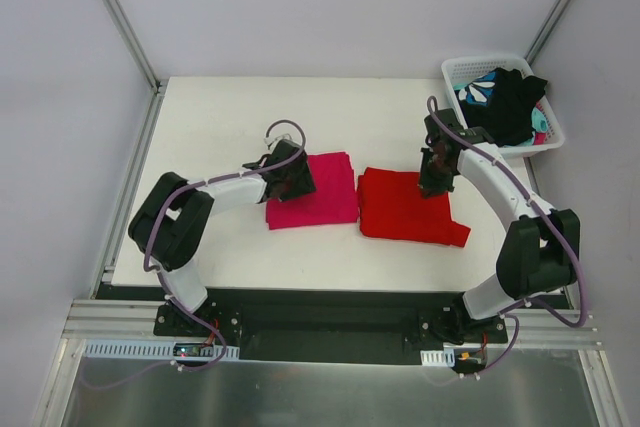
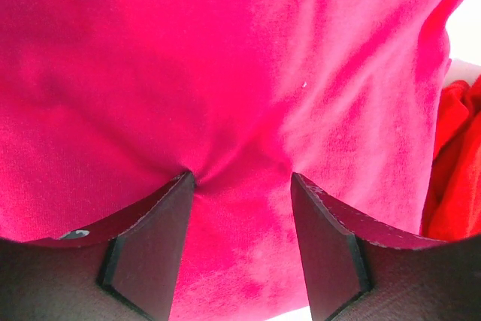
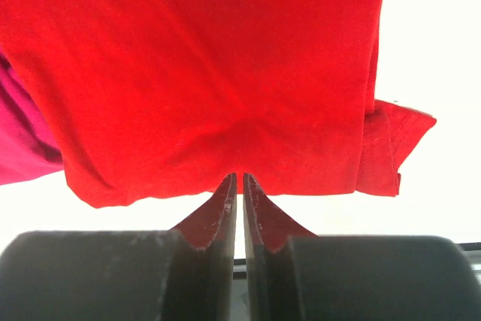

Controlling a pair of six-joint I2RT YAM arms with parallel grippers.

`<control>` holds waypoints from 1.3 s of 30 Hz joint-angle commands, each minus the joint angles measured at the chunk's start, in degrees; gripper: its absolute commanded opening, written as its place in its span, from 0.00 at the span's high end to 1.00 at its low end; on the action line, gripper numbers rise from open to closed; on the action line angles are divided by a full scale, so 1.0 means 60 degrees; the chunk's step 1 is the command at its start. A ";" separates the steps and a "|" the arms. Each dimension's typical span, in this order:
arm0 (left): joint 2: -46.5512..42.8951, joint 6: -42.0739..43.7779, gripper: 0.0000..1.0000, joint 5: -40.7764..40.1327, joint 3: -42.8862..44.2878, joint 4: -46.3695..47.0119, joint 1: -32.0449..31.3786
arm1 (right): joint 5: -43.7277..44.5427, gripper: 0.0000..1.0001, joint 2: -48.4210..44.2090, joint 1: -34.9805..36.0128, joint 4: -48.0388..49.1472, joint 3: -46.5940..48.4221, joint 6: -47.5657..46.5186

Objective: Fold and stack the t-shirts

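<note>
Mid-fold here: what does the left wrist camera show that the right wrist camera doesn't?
Left wrist only: the left claw, fingers apart, pressed into the magenta shirt, which puckers between them. Right wrist only: the right claw, fingers nearly together, empty above the red shirt; a sleeve sticking out at right; bare white table. Both: the two shirts side by side, each view catching the other shirt at its edge.

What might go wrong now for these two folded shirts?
The right tool is shut and empty above the red shirt; lifted from a single point, the fold may fall open, and a sleeve corner already pokes out. The left tool stands open with its tips dug into the pink shirt, so any sideways pull might bunch it.
</note>
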 commanded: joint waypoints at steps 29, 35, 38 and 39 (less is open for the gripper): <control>-0.1864 0.0636 0.31 0.1084 0.1135 -0.2804 -0.0067 | 0.0119 0.69 -0.1469 -0.0142 0.0137 -0.0648 -0.0052; -0.1719 0.0651 0.30 0.1113 0.2029 -0.3040 -0.0244 | 0.0134 0.68 -0.1791 -0.0449 0.0138 -0.1073 -0.0184; -0.1368 0.0271 0.29 0.1098 0.2132 -0.2690 -0.0463 | -0.0114 0.68 -0.2054 -0.0771 0.0458 -0.1512 -0.0243; -0.1091 0.0198 0.29 0.1301 0.2161 -0.2369 -0.0711 | -0.0173 0.68 -0.2142 -0.0888 0.0576 -0.1673 -0.0272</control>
